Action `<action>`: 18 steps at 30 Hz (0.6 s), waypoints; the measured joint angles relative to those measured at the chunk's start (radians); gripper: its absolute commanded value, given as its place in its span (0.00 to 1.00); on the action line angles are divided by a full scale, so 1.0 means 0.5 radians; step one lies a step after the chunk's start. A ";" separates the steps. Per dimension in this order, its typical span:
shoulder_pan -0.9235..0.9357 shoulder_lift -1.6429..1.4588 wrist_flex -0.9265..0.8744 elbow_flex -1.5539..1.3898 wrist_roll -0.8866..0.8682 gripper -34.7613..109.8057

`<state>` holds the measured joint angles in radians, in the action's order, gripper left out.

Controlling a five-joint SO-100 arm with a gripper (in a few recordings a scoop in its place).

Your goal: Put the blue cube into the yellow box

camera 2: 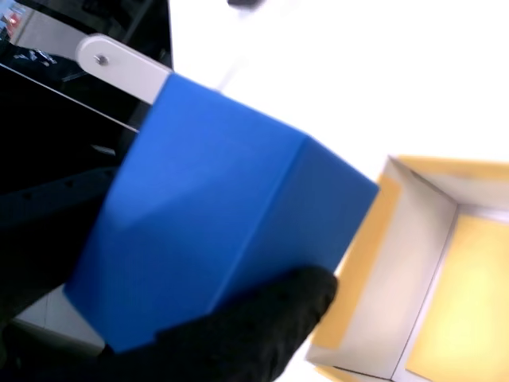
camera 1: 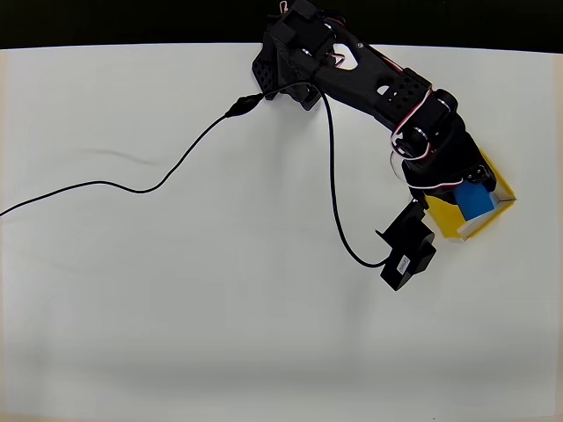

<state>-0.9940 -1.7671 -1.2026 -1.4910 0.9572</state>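
In the overhead view my black gripper is at the right side of the table, shut on the blue cube. The cube hangs over the yellow box, which the arm partly covers. In the wrist view the blue cube is large and tilted, pinched in the gripper with a black finger showing below, so my gripper is closed around it. Lower right of the cube lies the yellow box with its pale walls and yellow floor.
A black cable snakes across the white table from the left edge to the arm's base. Another cable loop runs down to the black camera module left of the box. The table's far edge lies just behind the base.
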 measured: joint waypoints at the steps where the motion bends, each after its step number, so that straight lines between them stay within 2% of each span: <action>1: -0.012 0.055 0.000 0.037 -0.012 0.37; 18: -0.089 0.699 0.000 0.319 -0.058 0.37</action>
<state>-1.0385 -1.4174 -1.2026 -1.3315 0.9281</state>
